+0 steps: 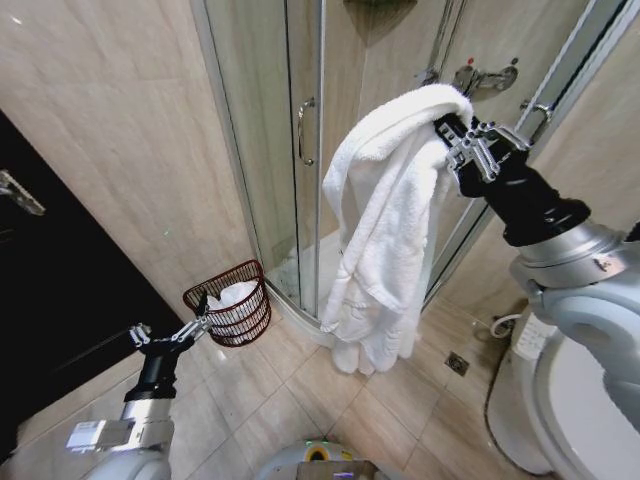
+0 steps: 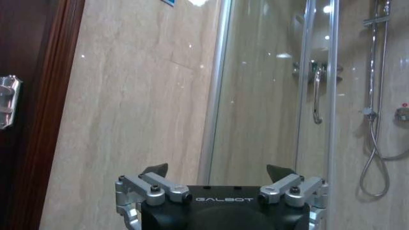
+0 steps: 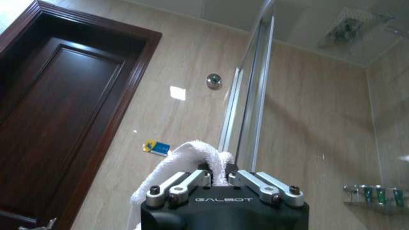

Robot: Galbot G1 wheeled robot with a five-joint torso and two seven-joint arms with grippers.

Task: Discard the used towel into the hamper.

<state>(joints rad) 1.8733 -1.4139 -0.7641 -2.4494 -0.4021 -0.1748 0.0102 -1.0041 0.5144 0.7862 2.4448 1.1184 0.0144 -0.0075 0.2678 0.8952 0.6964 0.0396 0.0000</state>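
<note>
A tiled bathroom floor [image 1: 300, 400] was seen from the robot's head. Nearest, at about 7 o'clock, the left gripper [image 1: 203, 312] was held low, its fingers [image 2: 155, 169] spread apart and nothing between them. Just beyond its tips, towards 9 o'clock of the scene's middle, the hamper [image 1: 232, 303] was set on the floor against the beige wall [image 1: 130, 150], with white cloth already lying in it. Higher and farther, at about 2 o'clock, the right gripper [image 1: 446, 130] was raised, its fingers clenched on the top fold of a white towel [image 1: 385, 220]. The towel was draped down from that grip almost to the floor, well apart from the hamper and to its right. Behind the towel, the glass shower door [image 1: 290, 130] was seen.
</note>
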